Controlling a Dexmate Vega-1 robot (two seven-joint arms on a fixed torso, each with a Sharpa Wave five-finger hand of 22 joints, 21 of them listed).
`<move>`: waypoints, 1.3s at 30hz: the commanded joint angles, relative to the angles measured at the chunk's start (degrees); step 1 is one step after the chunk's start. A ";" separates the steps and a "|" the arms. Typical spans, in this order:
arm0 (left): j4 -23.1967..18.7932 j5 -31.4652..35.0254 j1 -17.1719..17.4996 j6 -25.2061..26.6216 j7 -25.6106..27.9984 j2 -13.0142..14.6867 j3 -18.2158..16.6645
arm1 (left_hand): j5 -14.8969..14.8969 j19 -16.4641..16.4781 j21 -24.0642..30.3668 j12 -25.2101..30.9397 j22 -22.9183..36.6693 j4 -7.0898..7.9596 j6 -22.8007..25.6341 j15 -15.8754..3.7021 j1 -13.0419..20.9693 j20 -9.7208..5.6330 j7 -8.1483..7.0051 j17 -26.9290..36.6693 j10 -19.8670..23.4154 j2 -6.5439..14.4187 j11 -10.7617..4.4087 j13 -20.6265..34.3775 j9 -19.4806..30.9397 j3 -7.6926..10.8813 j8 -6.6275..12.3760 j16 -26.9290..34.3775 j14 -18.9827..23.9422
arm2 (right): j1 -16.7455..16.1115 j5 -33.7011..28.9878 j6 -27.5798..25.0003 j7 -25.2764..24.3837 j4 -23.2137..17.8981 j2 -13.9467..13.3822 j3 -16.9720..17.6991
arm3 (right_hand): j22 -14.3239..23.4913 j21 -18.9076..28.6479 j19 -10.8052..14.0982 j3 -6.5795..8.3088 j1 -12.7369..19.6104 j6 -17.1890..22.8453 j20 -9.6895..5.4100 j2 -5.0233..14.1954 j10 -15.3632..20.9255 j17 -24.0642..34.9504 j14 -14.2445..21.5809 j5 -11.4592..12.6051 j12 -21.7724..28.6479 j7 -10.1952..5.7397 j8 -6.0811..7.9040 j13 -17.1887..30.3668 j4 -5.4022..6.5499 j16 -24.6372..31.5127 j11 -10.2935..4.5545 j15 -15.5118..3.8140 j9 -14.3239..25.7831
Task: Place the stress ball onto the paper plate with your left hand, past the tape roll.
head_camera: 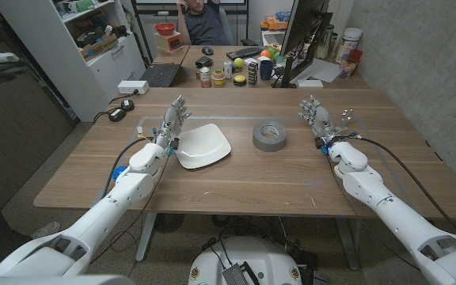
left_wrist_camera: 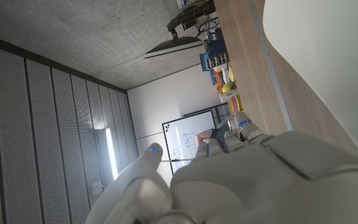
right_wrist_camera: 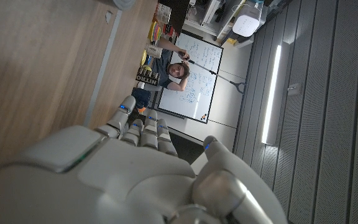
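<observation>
Wooden desk carries a white paper plate left of centre and a grey tape roll just right of centre, the two lying apart with bare wood between them. The stress ball cannot be made out anywhere on the near desk; small coloured things crowd the far end beside a keyboard and a monitor, too small to tell one from another. The left hand stands just beside the plate's left rim, its fingers reaching away from the robot, a little apart, holding nothing. The right hand stands well to the right of the tape roll, fingers likewise apart and holding nothing. A person sits behind the far end of the desk.
</observation>
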 commanded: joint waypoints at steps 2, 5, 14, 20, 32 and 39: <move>1.87 0.77 -1.08 -0.51 -0.31 -1.02 0.00 | 0.27 -0.46 0.17 0.35 0.31 0.05 -6.16 -3.84 -0.06 -7.05 0.09 0.13 -3.48 2.55 -0.26 0.29 0.11 0.40 0.24 0.26 -4.44 | -0.65 -5.88 -3.05 4.60 1.25 5.74 7.72 | 0.15 0.29 -0.37 0.25 0.01 0.02 -4.80 4.25 0.56 0.25 -0.39 0.35 0.25 0.47 0.34 0.18 -0.02 0.42 0.01 0.06 0.12; 2.06 0.77 -1.10 -0.41 -0.30 -1.11 -0.05 | 0.27 -0.46 0.11 0.37 0.32 0.06 -6.16 -3.90 -0.07 -7.03 0.06 0.13 -3.44 2.58 -0.29 0.29 0.11 0.38 0.24 0.25 -4.45 | -0.47 -7.15 -3.14 5.61 1.98 6.98 8.89 | 0.16 0.24 -0.35 0.22 0.00 0.01 -4.80 4.23 0.58 0.25 -0.38 0.35 0.26 0.50 0.33 0.18 -0.02 0.42 0.01 0.11 0.12; 3.50 2.06 -1.89 -2.02 -0.50 -1.28 0.04 | 0.30 -0.33 0.00 0.36 0.32 0.09 -6.13 -3.76 -0.10 -6.60 0.06 0.13 -3.42 2.66 -0.42 0.28 0.12 0.34 0.25 0.24 -4.45 | 0.16 -9.77 -3.70 7.74 3.58 9.25 11.31 | 0.16 0.03 -0.25 0.12 -0.03 0.02 -4.81 4.23 0.58 0.26 -0.39 0.35 0.27 0.50 0.34 0.18 0.01 0.41 -0.06 0.08 0.12; 6.04 5.19 -2.86 -6.58 -1.41 -0.93 0.48 | 0.32 -0.39 -0.14 0.32 0.33 0.09 -6.24 -3.71 -0.09 -6.45 0.05 0.12 -3.51 2.72 -0.44 0.28 0.12 0.33 0.21 0.21 -4.51 | 0.59 -10.94 -4.25 9.34 4.43 9.84 11.90 | 0.17 -0.11 -0.23 0.07 -0.04 -0.03 -4.83 4.25 0.56 0.27 -0.41 0.36 0.26 0.45 0.31 0.18 0.03 0.41 -0.01 0.05 0.12; 11.64 14.58 -5.04 -17.55 0.12 0.88 0.84 | 0.42 0.91 -0.05 0.79 0.32 -0.18 -5.25 -3.52 0.23 -4.85 -0.73 0.01 -2.01 2.71 -0.65 0.27 0.13 0.44 0.58 0.50 -3.47 | 0.21 -12.19 -5.76 11.08 3.53 9.48 12.99 | 0.17 -0.39 -0.10 -0.03 -0.04 0.01 -4.78 4.26 0.53 0.27 -0.39 0.37 0.26 0.45 0.33 0.18 0.04 0.41 -0.02 0.12 0.12; 9.76 24.81 -4.11 -22.03 6.12 4.83 0.00 | 0.66 5.39 0.58 1.31 0.25 -1.50 -1.56 -1.91 2.17 -0.93 -2.71 -0.21 1.90 2.06 -1.02 0.23 0.16 1.18 1.42 1.60 2.00 | -1.77 -12.61 -7.95 11.21 -0.79 8.05 13.87 | 0.18 -0.53 -0.02 -0.08 -0.04 0.03 -4.76 4.27 0.61 0.27 -0.39 0.37 0.30 0.47 0.34 0.18 0.04 0.40 0.04 0.11 0.12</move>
